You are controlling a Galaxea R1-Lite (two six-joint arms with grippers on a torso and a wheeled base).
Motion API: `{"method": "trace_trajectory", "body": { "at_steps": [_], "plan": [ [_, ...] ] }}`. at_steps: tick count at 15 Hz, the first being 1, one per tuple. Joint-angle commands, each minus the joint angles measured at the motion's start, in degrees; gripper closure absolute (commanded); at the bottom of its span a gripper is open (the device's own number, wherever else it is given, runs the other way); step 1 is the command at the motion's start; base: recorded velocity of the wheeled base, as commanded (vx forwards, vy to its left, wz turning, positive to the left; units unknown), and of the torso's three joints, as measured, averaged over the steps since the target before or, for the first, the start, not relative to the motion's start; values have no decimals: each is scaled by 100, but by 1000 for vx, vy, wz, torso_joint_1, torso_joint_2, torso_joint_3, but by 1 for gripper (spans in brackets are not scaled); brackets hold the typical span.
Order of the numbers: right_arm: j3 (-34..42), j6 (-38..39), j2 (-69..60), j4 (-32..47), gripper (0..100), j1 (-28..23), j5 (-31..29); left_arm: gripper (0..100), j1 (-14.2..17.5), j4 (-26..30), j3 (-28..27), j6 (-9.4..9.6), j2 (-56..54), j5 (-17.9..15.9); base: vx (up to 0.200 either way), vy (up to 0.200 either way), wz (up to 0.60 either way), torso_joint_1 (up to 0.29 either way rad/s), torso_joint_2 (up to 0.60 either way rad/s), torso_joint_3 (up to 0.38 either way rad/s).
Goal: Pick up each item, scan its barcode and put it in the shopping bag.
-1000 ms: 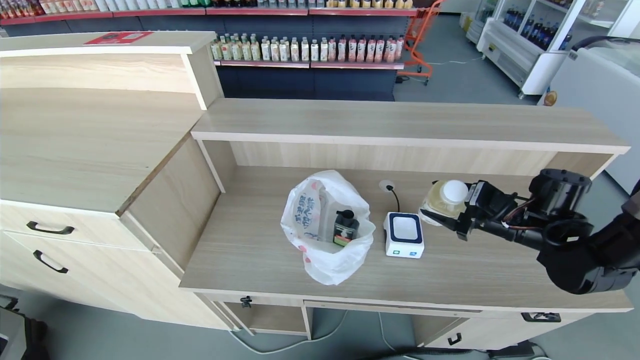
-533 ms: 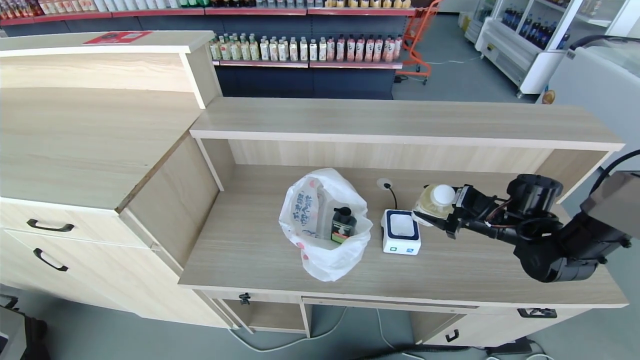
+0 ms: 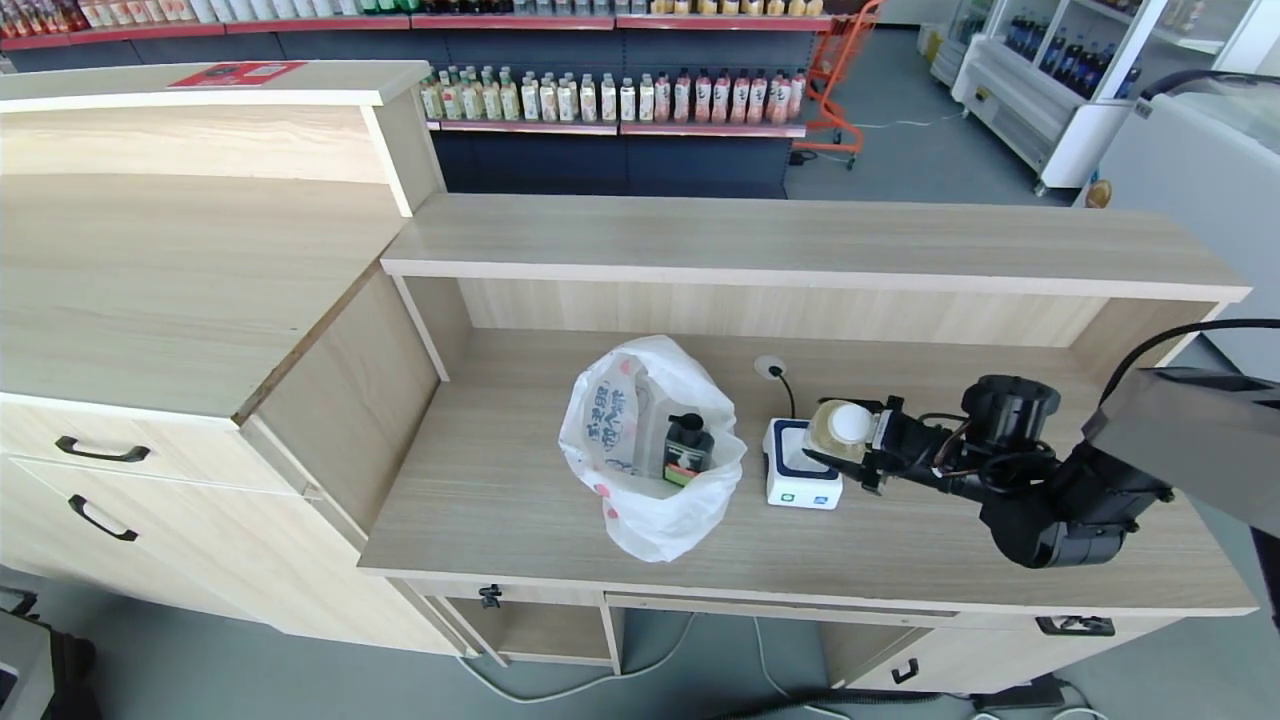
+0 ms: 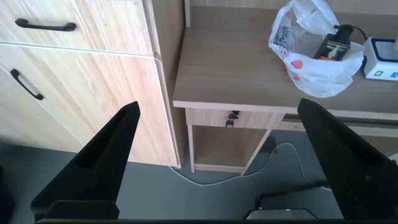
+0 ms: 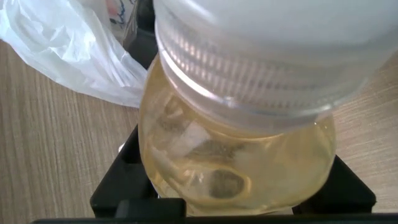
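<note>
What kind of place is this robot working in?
Most likely a small shop's checkout: shelves of bottled drinks and a glass-door fridge stand behind the wooden counter, and on it a barcode scanner sits beside a shopping bag, with a jar held close to the scanner.

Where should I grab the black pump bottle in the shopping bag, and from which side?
Probably from straight above, pinching the neck under the pump. The black pump bottle stands upright in the open shopping bag, and the plastic walls wrap its lower sides.
</note>
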Motion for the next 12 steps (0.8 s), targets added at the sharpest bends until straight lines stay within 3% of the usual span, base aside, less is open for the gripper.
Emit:
{"method": "trace_trajectory", "body": {
  "at_steps": [1,7,12],
  "plan": [
    [-146,-121,271,-2,100,6,0,0,0,-1,1,-4,-2,5,0,0,0,0,0,0],
    [-796,-182,525,42,100,58,-26,0,0,-1,1,-4,-2,5,0,0,0,0,0,0],
    [-822,-244,692,-2,100,85,-35,0,0,-1,1,-4,-2,-4,0,0,0,0,0,0]
  ]
}}
